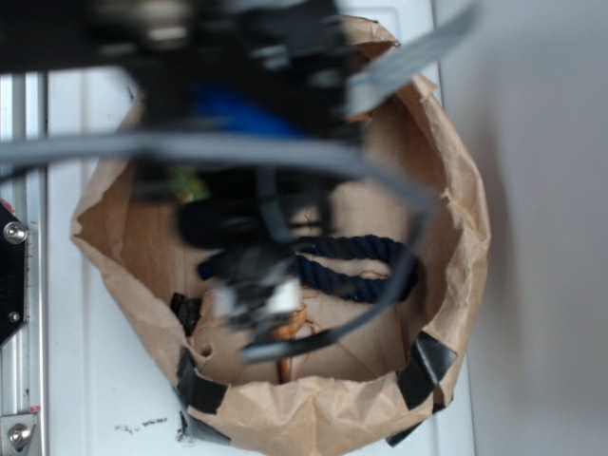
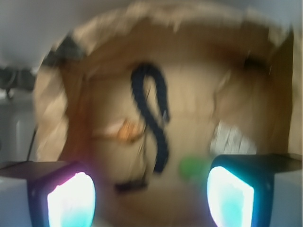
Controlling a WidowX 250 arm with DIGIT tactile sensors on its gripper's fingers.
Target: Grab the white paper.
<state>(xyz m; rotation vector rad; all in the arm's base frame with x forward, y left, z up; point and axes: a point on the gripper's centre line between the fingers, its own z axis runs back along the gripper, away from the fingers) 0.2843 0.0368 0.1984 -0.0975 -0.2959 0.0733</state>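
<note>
Blur covers much of the exterior view, where we see the arm hanging over a brown paper liner (image 1: 446, 228) shaped into a bowl on the white table (image 1: 85, 399). Our hand (image 1: 261, 294) is still high over the liner, its tip pale and smeared, and we cannot tell from here how its fingers stand. A dark blue rope (image 1: 356, 266) lies looped just beside the hand, toward the liner's far wall, and an orange-brown object (image 1: 290, 332) shows right under the hand's tip. A bit of green (image 1: 190, 182) peeks out behind the arm. Black tape patches (image 1: 426, 366) hold the liner's rim.

From the wrist view, we see our two fingers (image 2: 71, 201) glowing at the bottom corners, spread wide apart with nothing between them. The white paper (image 2: 232, 139) lies just above the right-hand finger, against the liner floor (image 2: 199, 94). A small green toy (image 2: 191, 166) sits beside that finger, toward the middle. The rope (image 2: 158, 123) curls ahead of the hand's centre, and the orange-brown object (image 2: 125, 131) lies left of it.
</note>
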